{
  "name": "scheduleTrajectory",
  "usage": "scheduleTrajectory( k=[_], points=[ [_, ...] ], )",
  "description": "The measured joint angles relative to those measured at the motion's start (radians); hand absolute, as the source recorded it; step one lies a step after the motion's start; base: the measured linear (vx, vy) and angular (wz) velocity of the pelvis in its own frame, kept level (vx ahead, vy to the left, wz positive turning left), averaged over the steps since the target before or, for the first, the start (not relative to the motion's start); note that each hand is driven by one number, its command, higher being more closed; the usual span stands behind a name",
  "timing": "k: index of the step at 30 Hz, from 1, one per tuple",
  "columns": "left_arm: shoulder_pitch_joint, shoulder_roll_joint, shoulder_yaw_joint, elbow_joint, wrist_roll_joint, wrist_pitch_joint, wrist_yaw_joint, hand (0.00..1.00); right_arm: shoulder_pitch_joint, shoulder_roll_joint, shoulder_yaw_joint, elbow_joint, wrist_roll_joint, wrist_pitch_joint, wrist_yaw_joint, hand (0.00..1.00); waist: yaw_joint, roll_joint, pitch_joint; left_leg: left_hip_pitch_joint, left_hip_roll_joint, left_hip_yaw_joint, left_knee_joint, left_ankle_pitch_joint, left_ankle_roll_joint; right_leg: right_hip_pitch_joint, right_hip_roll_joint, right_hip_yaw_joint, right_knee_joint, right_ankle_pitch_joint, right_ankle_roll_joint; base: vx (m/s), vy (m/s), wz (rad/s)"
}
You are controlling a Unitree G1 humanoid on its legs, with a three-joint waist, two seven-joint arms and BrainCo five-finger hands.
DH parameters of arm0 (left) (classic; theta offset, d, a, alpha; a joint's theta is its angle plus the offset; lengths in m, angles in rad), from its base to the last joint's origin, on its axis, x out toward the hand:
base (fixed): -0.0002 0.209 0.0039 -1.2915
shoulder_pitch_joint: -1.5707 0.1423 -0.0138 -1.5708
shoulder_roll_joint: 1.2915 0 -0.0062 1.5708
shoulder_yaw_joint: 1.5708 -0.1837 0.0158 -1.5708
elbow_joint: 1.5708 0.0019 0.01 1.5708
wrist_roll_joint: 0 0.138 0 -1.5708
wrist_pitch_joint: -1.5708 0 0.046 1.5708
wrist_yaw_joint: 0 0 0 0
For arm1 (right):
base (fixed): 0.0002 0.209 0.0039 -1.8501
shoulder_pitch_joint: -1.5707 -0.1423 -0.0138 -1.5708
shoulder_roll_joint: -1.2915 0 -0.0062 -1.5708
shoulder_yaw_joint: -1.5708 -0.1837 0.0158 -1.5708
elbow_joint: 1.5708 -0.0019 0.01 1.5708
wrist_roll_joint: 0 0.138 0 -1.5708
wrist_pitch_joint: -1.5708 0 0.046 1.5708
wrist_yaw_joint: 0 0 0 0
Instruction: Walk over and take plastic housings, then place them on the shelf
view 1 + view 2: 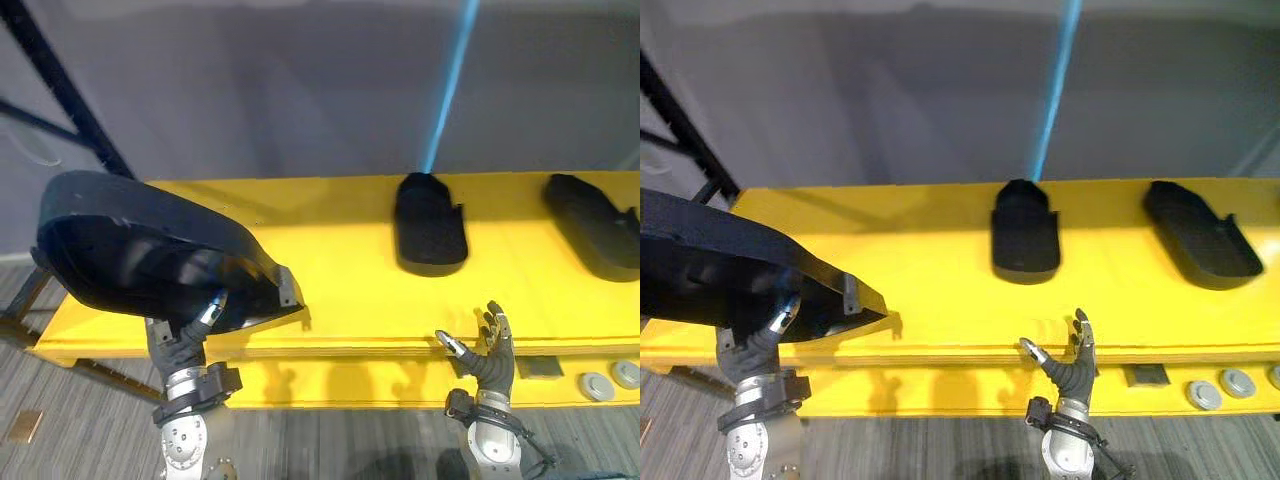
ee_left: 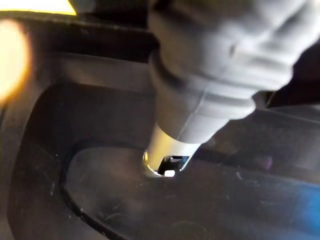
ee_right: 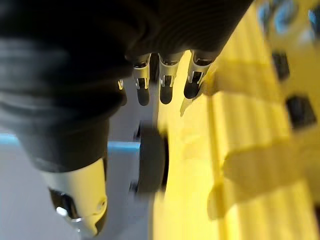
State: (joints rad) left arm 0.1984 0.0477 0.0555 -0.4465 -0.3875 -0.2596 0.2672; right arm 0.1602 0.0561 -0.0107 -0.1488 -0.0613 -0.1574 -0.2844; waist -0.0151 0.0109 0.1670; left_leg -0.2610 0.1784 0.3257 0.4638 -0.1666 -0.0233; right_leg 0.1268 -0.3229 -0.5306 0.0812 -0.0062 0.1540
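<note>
Held housing: large black plastic shell, hollow side towards the head camera, up at the left end of the yellow shelf. Its pointed right end hangs over the shelf's front left part and throws a shadow there; contact with the shelf surface cannot be told.

Left hand: comes up from below the held housing and is clamped on its lower rim. A grey, silver-tipped finger lies against the dark inner wall in the left wrist view.

Right hand: empty, fingers straight and spread wide, thumb apart. It points level and forward just in front of the shelf's front edge, towards the right, touching nothing that can be seen.

Middle housing: smaller black shell lying flat on the shelf, towards the back, beyond and slightly left of the right hand.

Right housing: another black shell lying flat at the shelf's right end, well apart from the middle housing.

Surroundings: light blue strip rises against the grey wall behind the middle housing. Dark blue frame bars at upper left. Two grey round discs and a dark square patch on the shelf's front face, lower right. Grey striped floor below.
</note>
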Motion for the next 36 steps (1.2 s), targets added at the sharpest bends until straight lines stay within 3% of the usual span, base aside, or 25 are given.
scheduleTrajectory(
  k=[2,3,5,6,7,9,12,13,14,19,22,23,25,28,30,31,32,33,35,36],
  points=[
    [0.015,0.005,-0.008,0.0,0.009,0.001,-0.015,1.0,-0.006,0.008,0.021,0.005,0.001,-0.014,0.009,0.0,0.011,-0.002,0.001,-0.019,-0.008,0.009,0.067,-0.055,0.004,0.008,-0.028,0.002,0.002,-0.028,0.028,-0.03,0.238,-0.06],
    [0.014,0.015,-0.023,0.0,0.022,0.007,-0.032,1.0,-0.014,0.008,0.013,0.005,0.001,-0.021,0.012,0.0,0.006,-0.002,-0.001,-0.028,-0.034,0.02,0.085,-0.086,0.009,-0.007,-0.064,0.008,0.024,-0.038,0.024,-0.01,0.332,-0.07],
    [0.009,0.044,-0.049,0.0,0.029,0.011,-0.048,1.0,-0.016,-0.001,0.016,0.008,0.001,-0.022,0.013,0.0,0.002,-0.001,-0.005,-0.02,-0.06,0.046,0.06,-0.096,0.023,-0.059,-0.103,0.035,0.095,-0.023,-0.015,0.02,0.305,-0.26],
    [0.004,0.066,-0.058,0.001,0.03,0.015,-0.063,1.0,-0.023,-0.004,0.025,0.014,0.0,-0.021,0.019,0.0,0.004,-0.002,-0.007,0.004,-0.076,0.072,0.008,-0.085,0.04,-0.124,-0.129,0.054,0.169,-0.006,-0.083,0.02,0.196,-0.46],
    [-0.005,0.077,-0.066,0.005,0.03,0.016,-0.068,1.0,-0.024,-0.004,0.03,0.02,-0.002,-0.019,0.023,0.0,0.002,-0.001,-0.008,0.018,-0.08,0.083,-0.024,-0.072,0.055,-0.152,-0.128,0.074,0.204,-0.021,-0.101,0.03,0.178,-0.41],
    [-0.077,0.124,-0.098,0.053,0.028,0.018,-0.08,1.0,-0.003,0.0,0.037,0.027,-0.002,-0.016,0.041,0.0,-0.028,0.003,-0.009,0.081,-0.099,0.066,-0.143,-0.016,0.079,-0.197,0.009,0.245,0.241,-0.101,-0.036,0.06,0.075,0.07],
    [-0.135,0.127,-0.131,0.109,0.014,0.02,-0.094,1.0,0.04,-0.004,0.053,0.024,-0.002,-0.016,0.062,0.0,-0.057,0.003,-0.013,0.152,-0.109,0.062,-0.218,0.027,0.081,-0.205,0.15,0.296,0.164,-0.122,-0.039,0.13,-0.009,0.19],
    [-0.141,0.127,-0.133,0.118,0.01,0.021,-0.097,1.0,0.046,-0.002,0.055,0.022,-0.002,-0.016,0.064,0.0,-0.06,0.002,-0.016,0.157,-0.109,0.062,-0.219,0.027,0.081,-0.205,0.164,0.3,0.129,-0.116,-0.048,0.13,-0.043,-0.04],
    [-0.151,0.121,-0.137,0.13,-0.012,0.026,-0.097,1.0,0.051,-0.004,0.067,0.018,-0.004,-0.016,0.066,0.0,-0.071,0.007,-0.018,0.165,-0.106,0.059,-0.22,0.027,0.08,-0.192,0.185,0.304,0.074,-0.079,-0.084,0.13,-0.067,-0.12],
    [-0.145,0.082,-0.144,0.157,-0.108,0.04,-0.105,1.0,0.074,-0.012,0.077,0.019,-0.006,-0.011,0.085,0.0,-0.058,0.007,-0.027,0.205,-0.079,0.063,-0.246,0.033,0.053,-0.123,0.231,0.332,-0.025,-0.037,-0.095,0.14,-0.125,-0.21],
    [-0.112,0.044,-0.141,0.16,-0.181,0.042,-0.107,1.0,0.085,-0.056,0.121,0.029,-0.006,-0.008,0.106,0.0,-0.051,0.008,-0.026,0.19,-0.045,0.01,-0.119,0.009,0.02,-0.094,0.25,0.364,-0.026,-0.037,-0.096,0.06,-0.092,-0.32],
    [-0.098,0.031,-0.128,0.161,-0.188,0.043,-0.107,1.0,0.083,-0.073,0.138,0.03,-0.006,-0.008,0.114,0.0,-0.042,0.01,-0.026,0.157,-0.055,-0.082,-0.034,0.01,0.02,-0.089,0.246,0.391,-0.027,-0.036,-0.097,0.03,0.002,-0.59],
    [-0.084,0.021,-0.095,0.166,-0.19,0.042,-0.107,1.0,0.075,-0.102,0.154,0.033,-0.006,-0.009,0.128,0.0,-0.024,0.014,-0.029,0.103,-0.061,-0.207,0.063,-0.015,-0.02,-0.092,0.225,0.438,-0.034,-0.036,-0.101,0.02,0.079,-0.66],
    [-0.083,0.029,-0.051,0.237,-0.189,0.044,-0.109,1.0,0.073,-0.107,0.124,0.039,-0.006,-0.01,0.137,0.0,-0.045,0.022,-0.034,0.088,0.039,-0.18,0.026,-0.031,-0.053,-0.081,0.166,0.428,-0.035,-0.038,-0.096,0.0,0.126,-0.04],
    [-0.084,0.043,-0.033,0.263,-0.188,0.059,-0.1,1.0,0.089,-0.129,0.097,0.027,-0.006,-0.019,0.128,0.0,-0.069,0.06,-0.059,0.089,0.098,-0.147,-0.076,-0.003,-0.058,-0.083,0.15,0.396,-0.035,-0.044,-0.063,0.02,0.278,0.33],
    [-0.082,0.053,-0.032,0.271,-0.189,0.071,-0.099,1.0,0.116,-0.157,0.058,-0.004,-0.006,-0.021,0.114,0.0,-0.074,0.115,-0.093,0.096,0.12,-0.131,-0.153,0.064,-0.049,-0.088,0.155,0.379,-0.035,-0.051,-0.025,0.06,0.428,0.34],
    [-0.083,0.07,-0.028,0.273,-0.19,0.073,-0.099,1.0,0.116,-0.157,0.049,0.004,-0.006,-0.026,0.108,0.0,-0.077,0.122,-0.101,0.112,0.115,-0.13,-0.18,0.069,-0.156,-0.084,0.148,0.379,-0.033,-0.052,-0.004,0.09,0.552,0.21],
    [-0.079,0.128,-0.016,0.283,-0.199,0.084,-0.095,1.0,0.121,-0.134,0.055,0.008,-0.008,-0.025,0.102,0.0,-0.079,0.075,-0.106,0.147,0.054,-0.107,-0.213,0.076,-0.134,-0.075,0.09,0.378,-0.026,-0.049,-0.007,0.08,0.366,0.02],
    [-0.08,0.218,0.007,0.283,-0.216,0.09,-0.094,1.0,0.133,-0.092,0.083,0.024,-0.034,-0.013,0.103,0.0,-0.079,0.025,-0.117,0.171,-0.013,-0.094,-0.263,0.096,-0.104,-0.077,0.029,0.378,-0.02,-0.047,-0.008,0.05,0.322,0.08],
    [-0.079,0.266,0.026,0.283,-0.223,0.091,-0.093,1.0,0.131,-0.074,0.098,0.027,-0.05,-0.008,0.102,0.0,-0.074,0.013,-0.12,0.174,-0.033,-0.079,-0.281,0.102,-0.094,-0.098,0.011,0.382,-0.017,-0.023,-0.003,0.01,0.243,0.0]
  ],
)
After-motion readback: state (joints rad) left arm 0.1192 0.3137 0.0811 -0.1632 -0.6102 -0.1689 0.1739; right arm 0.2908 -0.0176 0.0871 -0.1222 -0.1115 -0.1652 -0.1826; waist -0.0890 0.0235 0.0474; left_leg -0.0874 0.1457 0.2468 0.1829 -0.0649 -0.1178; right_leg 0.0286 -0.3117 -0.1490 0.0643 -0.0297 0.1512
